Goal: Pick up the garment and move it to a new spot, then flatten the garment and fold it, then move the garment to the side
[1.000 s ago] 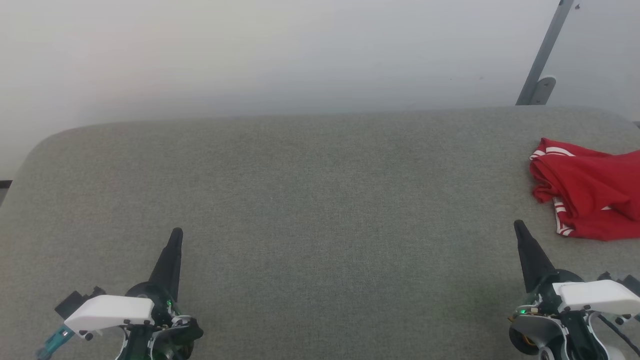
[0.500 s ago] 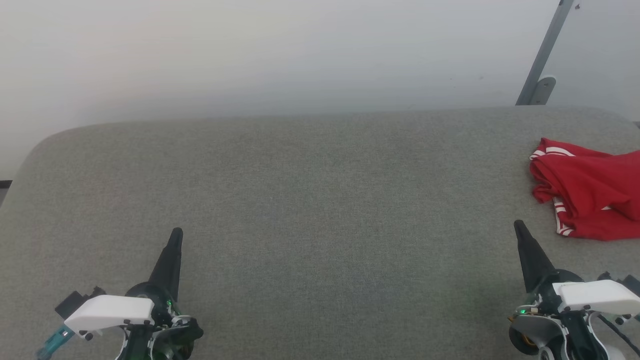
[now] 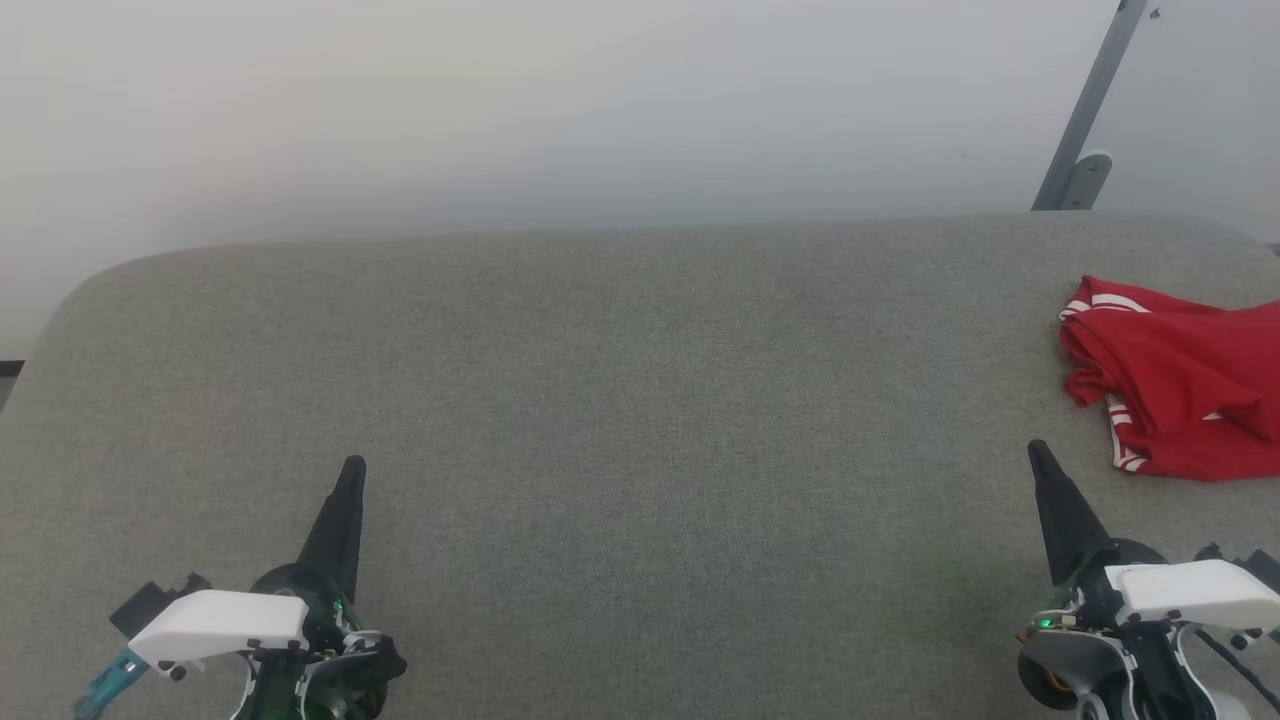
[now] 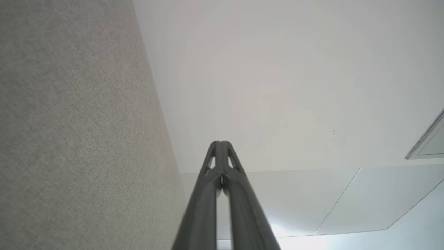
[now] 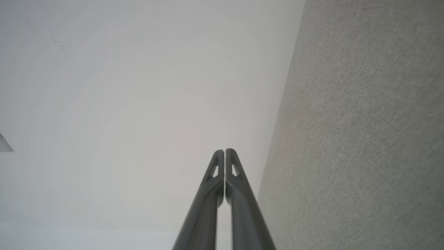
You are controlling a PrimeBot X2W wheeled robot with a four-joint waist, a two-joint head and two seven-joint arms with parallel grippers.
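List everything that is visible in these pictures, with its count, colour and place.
shirt: one, red with white striped trim, crumpled at the surface's right edge.
surface: one, grey fabric, under everything.
wall: one, white, behind the surface.
bar: one, grey metal, slanted, upper right by the wall.
left claw: one, dark, shut and empty, lower left.
right claw: one, dark, shut and empty, lower right, apart from the shirt.
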